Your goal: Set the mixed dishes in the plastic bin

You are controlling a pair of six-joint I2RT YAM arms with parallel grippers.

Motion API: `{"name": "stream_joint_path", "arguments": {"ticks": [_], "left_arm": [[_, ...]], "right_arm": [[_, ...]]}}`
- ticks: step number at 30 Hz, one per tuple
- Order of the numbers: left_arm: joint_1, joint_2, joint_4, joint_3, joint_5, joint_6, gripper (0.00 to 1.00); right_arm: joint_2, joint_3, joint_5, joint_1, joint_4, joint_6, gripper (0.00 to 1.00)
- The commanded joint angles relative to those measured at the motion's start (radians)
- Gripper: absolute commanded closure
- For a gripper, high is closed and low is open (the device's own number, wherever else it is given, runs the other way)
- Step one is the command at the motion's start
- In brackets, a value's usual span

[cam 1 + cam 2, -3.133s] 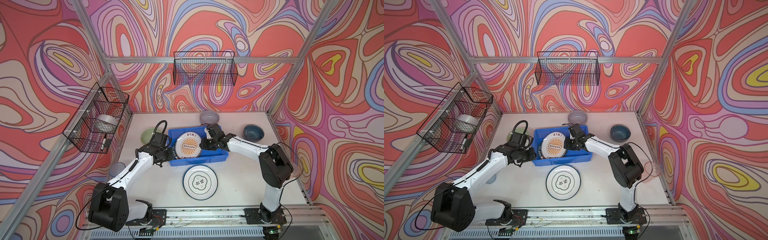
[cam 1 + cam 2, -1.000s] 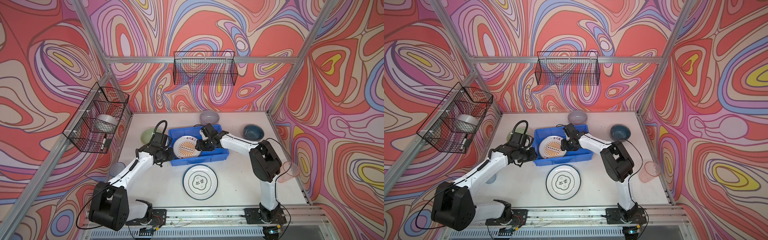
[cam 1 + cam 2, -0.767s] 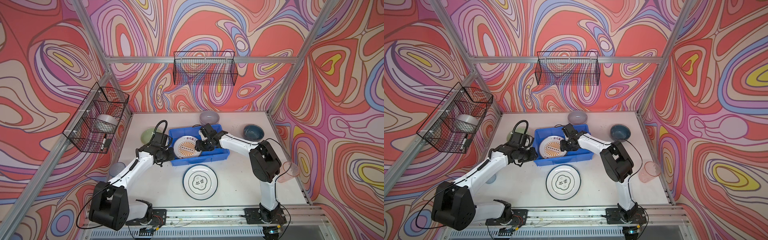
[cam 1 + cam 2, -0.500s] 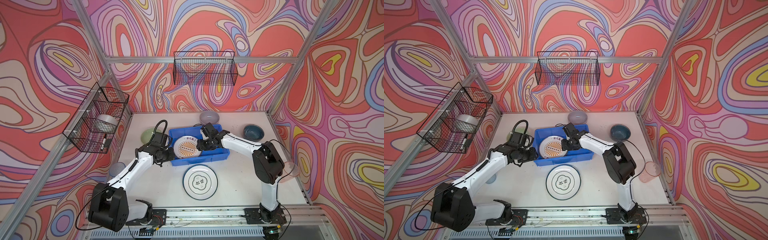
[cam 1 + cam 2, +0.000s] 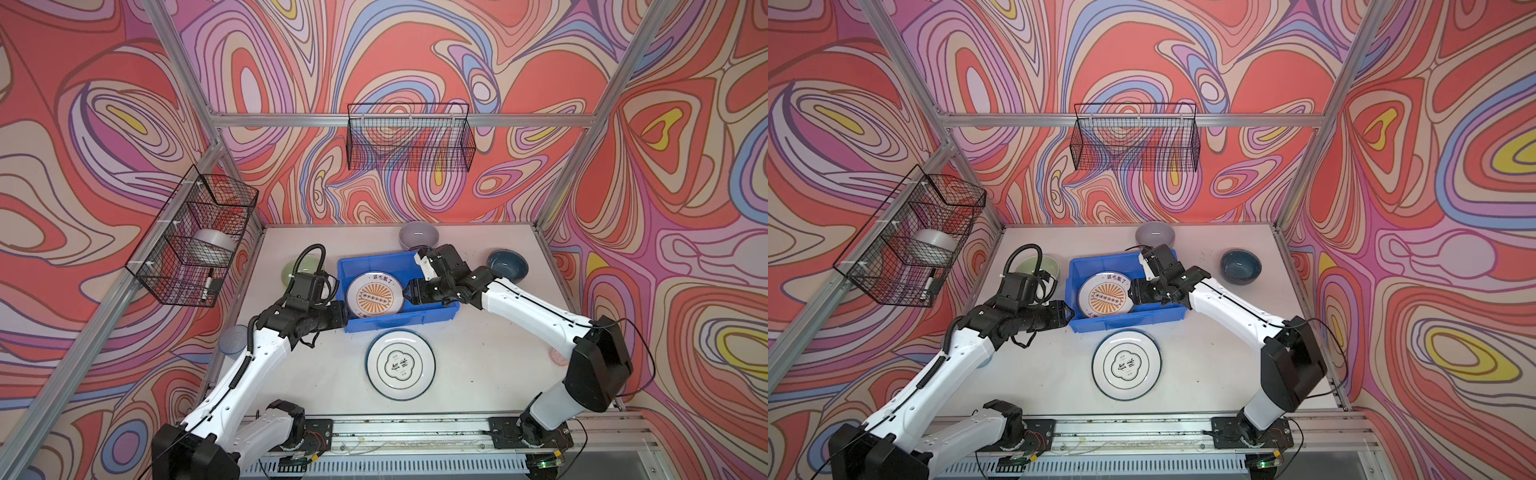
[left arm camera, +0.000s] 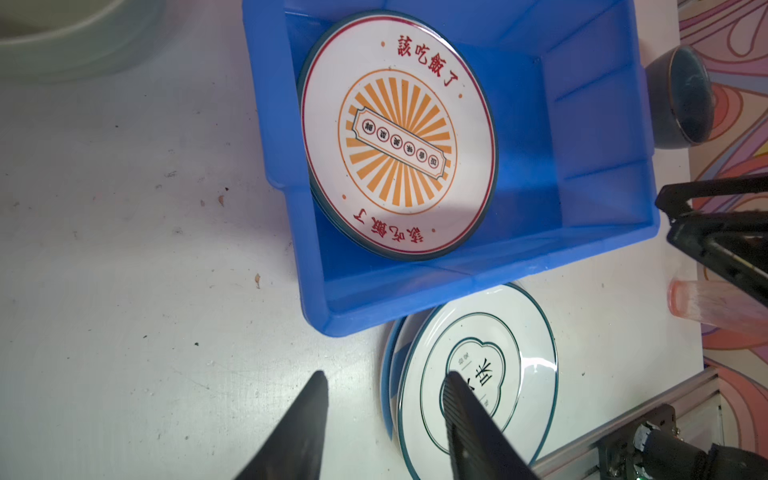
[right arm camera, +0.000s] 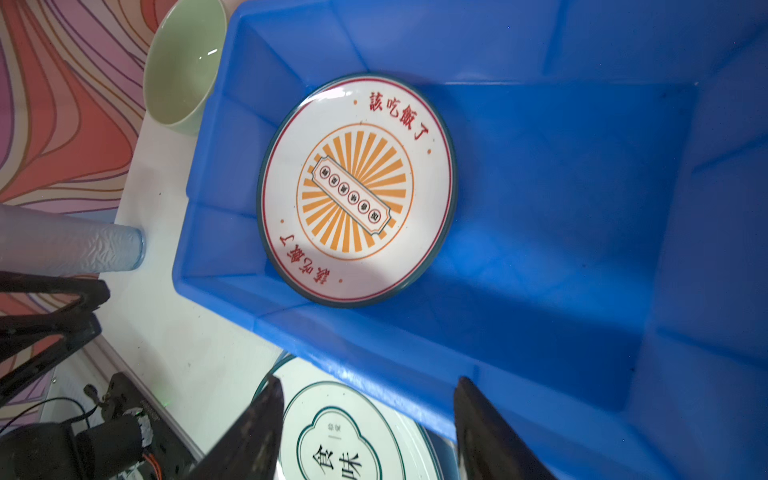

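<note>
The orange sunburst plate rests flat in the blue plastic bin, its left edge up against the bin's left wall. My right gripper is open above the bin, just right of that plate and empty. My left gripper is open and empty outside the bin's front left corner. A green-rimmed plate lies on the table in front of the bin, with a blue-edged plate under it.
Around the bin stand a pale green bowl, a lilac bowl, a teal bowl, a blue tumbler and a pink tumbler. Black wire baskets hang on the left wall and back wall.
Both grippers have opened wider, and the sunburst plate now lies flat in the bin. The right arm's elbow has swung out to the front right, covering most of the pink tumbler.
</note>
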Motion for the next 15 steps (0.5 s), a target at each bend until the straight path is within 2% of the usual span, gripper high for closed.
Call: {"name": "stream_joint_path", "arguments": {"ticks": [1,6,11,15], "left_arm": [[-0.028,-0.038,-0.054,-0.042,0.002,-0.023,0.51],[-0.111,-0.062,-0.031,-0.082,-0.016,-0.069,0.52],[-0.224,-0.04,-0.006,-0.113,-0.053,-0.111,0.54],[-0.279,-0.02,0.022,-0.143,-0.068,-0.135,0.57]], "right_arm": [[-0.071,-0.09,-0.074,0.003,0.017,0.01,0.34],[-0.179,-0.234,-0.094,0.003,0.019,0.034,0.35],[-0.302,-0.349,-0.112,0.003,0.009,0.047,0.35],[-0.354,-0.427,-0.125,0.003,0.016,0.052,0.36]]}}
